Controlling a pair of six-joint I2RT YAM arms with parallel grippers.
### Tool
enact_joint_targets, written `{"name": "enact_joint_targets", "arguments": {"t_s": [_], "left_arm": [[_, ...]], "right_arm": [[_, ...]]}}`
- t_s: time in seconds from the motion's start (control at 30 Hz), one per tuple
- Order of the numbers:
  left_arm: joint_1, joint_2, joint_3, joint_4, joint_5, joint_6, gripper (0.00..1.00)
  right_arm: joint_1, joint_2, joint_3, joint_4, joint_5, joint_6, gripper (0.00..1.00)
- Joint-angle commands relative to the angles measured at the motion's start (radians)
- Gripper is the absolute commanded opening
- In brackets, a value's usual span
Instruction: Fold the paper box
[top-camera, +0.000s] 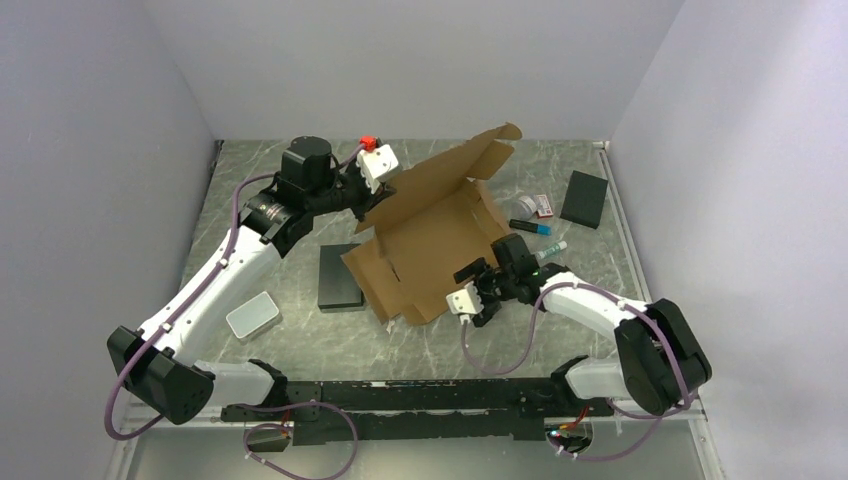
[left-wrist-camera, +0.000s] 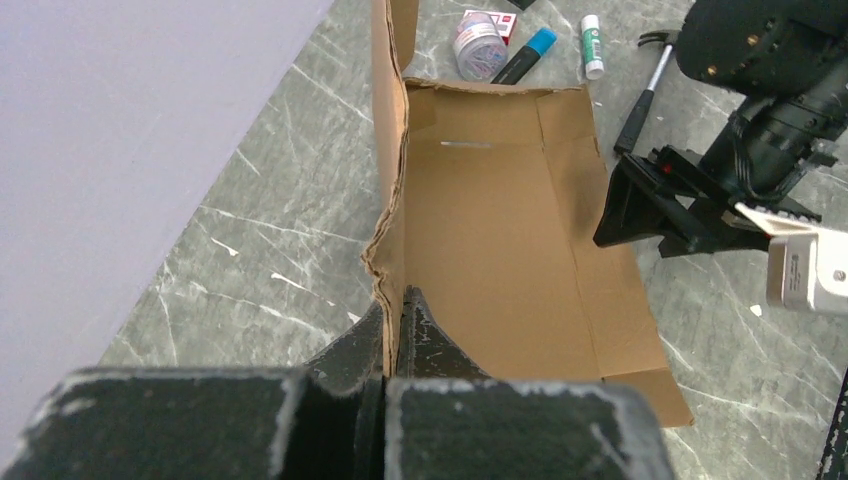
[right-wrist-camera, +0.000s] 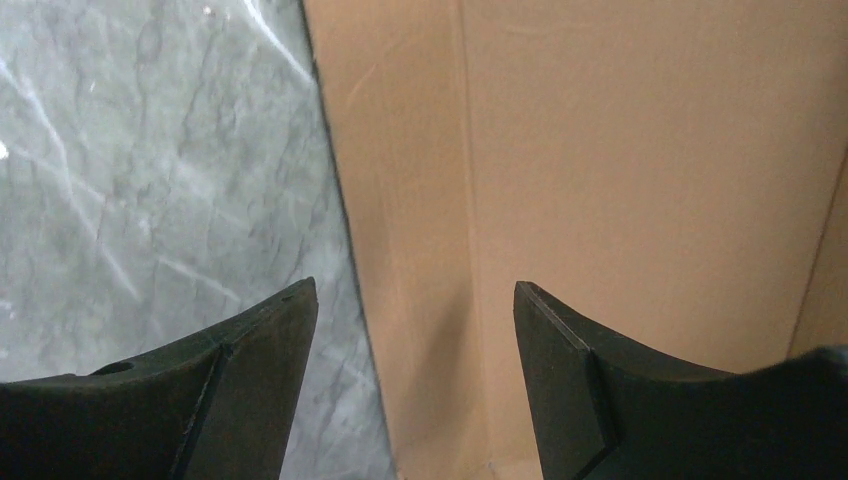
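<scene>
The paper box (top-camera: 430, 235) is a brown cardboard sheet lying partly folded mid-table, its far panel tilted up toward the back wall. My left gripper (top-camera: 374, 203) is shut on the left edge of that raised panel; in the left wrist view the fingertips (left-wrist-camera: 395, 305) pinch the frayed cardboard edge (left-wrist-camera: 385, 240). My right gripper (top-camera: 478, 271) hovers open over the box's near right flap. In the right wrist view its open fingers (right-wrist-camera: 415, 290) straddle the flap's edge (right-wrist-camera: 400, 200), with bare table on the left and nothing gripped.
A black block (top-camera: 338, 277) lies left of the box, and a grey tin (top-camera: 252, 314) lies nearer the left arm. Behind the right side sit a second black block (top-camera: 584, 198), a small jar (top-camera: 524, 207), a marker (top-camera: 530, 227) and a glue stick (top-camera: 551, 248).
</scene>
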Motion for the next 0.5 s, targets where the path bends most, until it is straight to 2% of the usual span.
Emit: {"name": "enact_joint_targets", "arguments": {"t_s": [0.0, 0.13, 0.33, 0.47], "left_arm": [[-0.006, -0.016, -0.004, 0.004, -0.02, 0.009, 0.0], [-0.006, -0.018, -0.015, -0.004, -0.042, 0.019, 0.0], [-0.004, -0.024, -0.025, 0.005, -0.051, 0.026, 0.0], [-0.005, -0.025, -0.022, 0.005, -0.046, 0.028, 0.0]], "right_arm": [[0.082, 0.016, -0.029, 0.177, 0.082, 0.1, 0.74], [0.128, 0.033, -0.046, 0.213, 0.134, 0.093, 0.73], [0.129, 0.009, -0.084, 0.201, 0.156, 0.032, 0.72], [0.126, 0.003, -0.087, 0.234, 0.202, 0.045, 0.67]]}}
